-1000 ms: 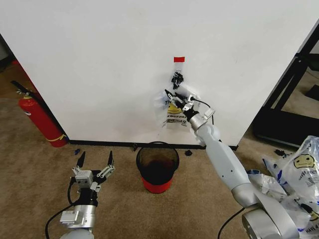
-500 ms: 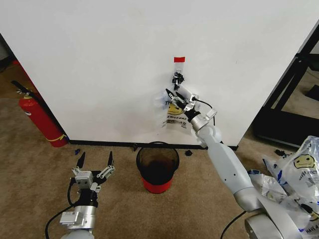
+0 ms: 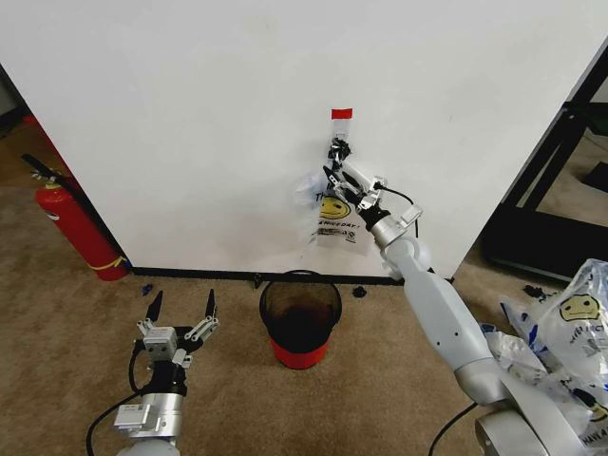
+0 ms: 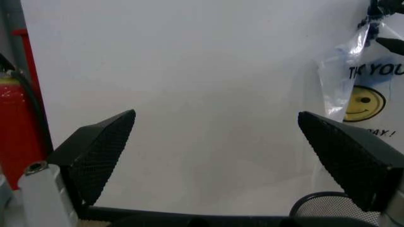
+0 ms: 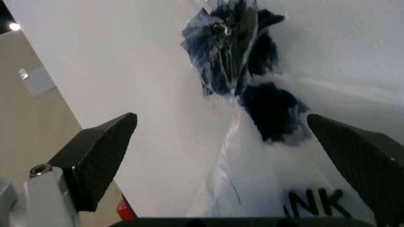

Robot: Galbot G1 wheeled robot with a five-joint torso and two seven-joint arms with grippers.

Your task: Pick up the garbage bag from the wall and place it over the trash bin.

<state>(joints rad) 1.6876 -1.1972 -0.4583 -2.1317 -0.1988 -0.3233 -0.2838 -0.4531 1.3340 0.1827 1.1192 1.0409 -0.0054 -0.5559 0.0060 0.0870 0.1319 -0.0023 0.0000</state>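
Note:
The garbage bag (image 3: 332, 215) hangs flat on the white wall (image 3: 190, 123) from its dark, crumpled plastic top just under a red tape mark (image 3: 341, 113). My right gripper (image 3: 335, 173) is open at the bag's top, just below the crumpled plastic. In the right wrist view its two fingers stand wide on either side of the bag's gathered neck (image 5: 268, 113), with the crumpled plastic beyond. The black mesh trash bin (image 3: 300, 313) stands on the carpet below the bag. My left gripper (image 3: 180, 309) is open, low and left of the bin, with the bag (image 4: 363, 94) far off.
A red fire extinguisher (image 3: 76, 230) leans at the wall's left end. A heap of like smiley bags (image 3: 570, 332) lies on the floor at the right. A black frame (image 3: 560, 161) stands beyond the wall's right edge. Small dark scraps lie along the black base strip (image 3: 209, 275).
My right gripper has risen along the bag toward its crumpled top, staying open. The left arm and the bin have not moved.

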